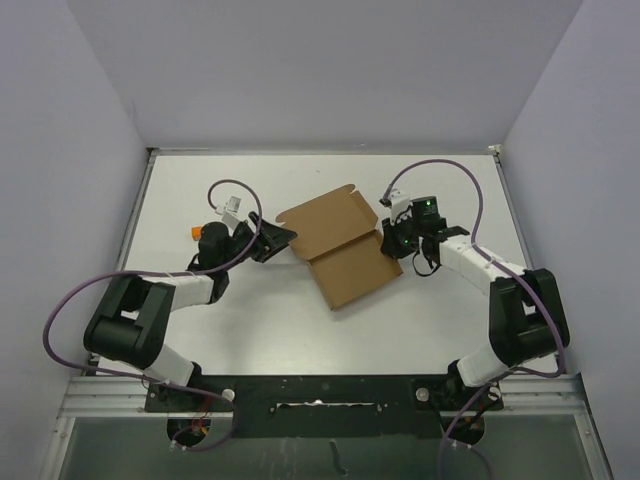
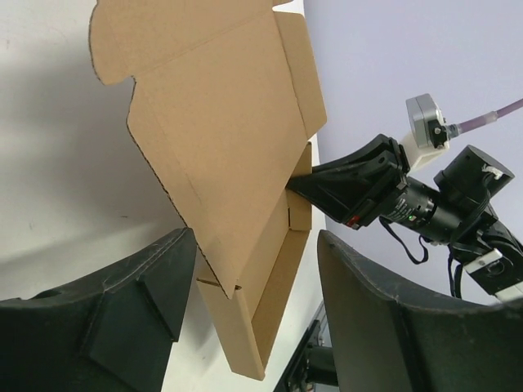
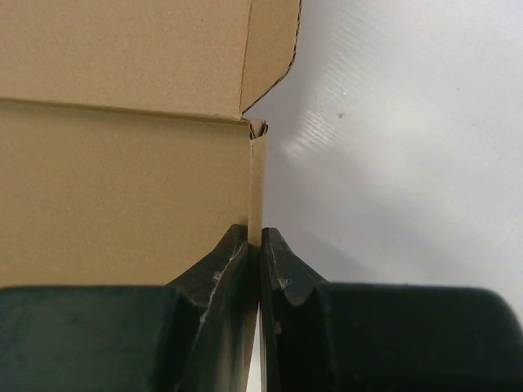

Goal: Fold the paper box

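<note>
The brown paper box (image 1: 335, 245) lies partly folded at the table's middle, its lid panel raised toward the back. My left gripper (image 1: 283, 240) is open at the box's left edge; in the left wrist view the box (image 2: 237, 171) hangs between the two spread fingers (image 2: 122, 318), touching neither. My right gripper (image 1: 392, 238) is shut on the box's right side wall; in the right wrist view the thin cardboard wall (image 3: 256, 188) stands pinched between the fingertips (image 3: 237, 253).
The white table (image 1: 240, 330) is walled by purple panels on three sides. Purple cables loop over both arms. The right arm's black wrist (image 2: 384, 188) shows behind the box in the left wrist view.
</note>
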Motion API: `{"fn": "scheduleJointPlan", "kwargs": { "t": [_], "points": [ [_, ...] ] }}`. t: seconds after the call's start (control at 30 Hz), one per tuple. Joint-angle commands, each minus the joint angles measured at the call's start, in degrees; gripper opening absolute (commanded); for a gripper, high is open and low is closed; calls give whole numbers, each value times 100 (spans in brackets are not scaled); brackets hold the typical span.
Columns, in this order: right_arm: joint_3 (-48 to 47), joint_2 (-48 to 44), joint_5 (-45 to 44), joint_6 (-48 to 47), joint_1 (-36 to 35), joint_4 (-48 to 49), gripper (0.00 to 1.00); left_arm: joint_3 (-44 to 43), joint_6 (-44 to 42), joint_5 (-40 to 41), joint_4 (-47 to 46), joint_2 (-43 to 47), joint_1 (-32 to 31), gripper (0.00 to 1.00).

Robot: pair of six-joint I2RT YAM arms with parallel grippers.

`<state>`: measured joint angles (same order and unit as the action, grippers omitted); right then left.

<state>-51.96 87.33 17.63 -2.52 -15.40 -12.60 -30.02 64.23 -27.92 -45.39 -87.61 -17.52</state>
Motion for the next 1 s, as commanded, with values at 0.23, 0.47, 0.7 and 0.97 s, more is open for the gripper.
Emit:
{"fn": "scheduleJointPlan", "kwargs": {
  "t": [0.23,0.47,0.7,0.97],
  "points": [
    [-372,650,297,102,161,-105,0,-730,-934,-25,1221,-333,92,60],
    [-545,898,471,0,307,-344,20,-502,-1615,133,2362,569,866,63],
    [-662,793,668,-233,334,-514,41,-631,-2458,463,3452,1787,1548,71],
    [-934,287,1398,-1247,630,-1179,67,-1292,-4131,1109,4834,2386,1746,85]
  ]
}}
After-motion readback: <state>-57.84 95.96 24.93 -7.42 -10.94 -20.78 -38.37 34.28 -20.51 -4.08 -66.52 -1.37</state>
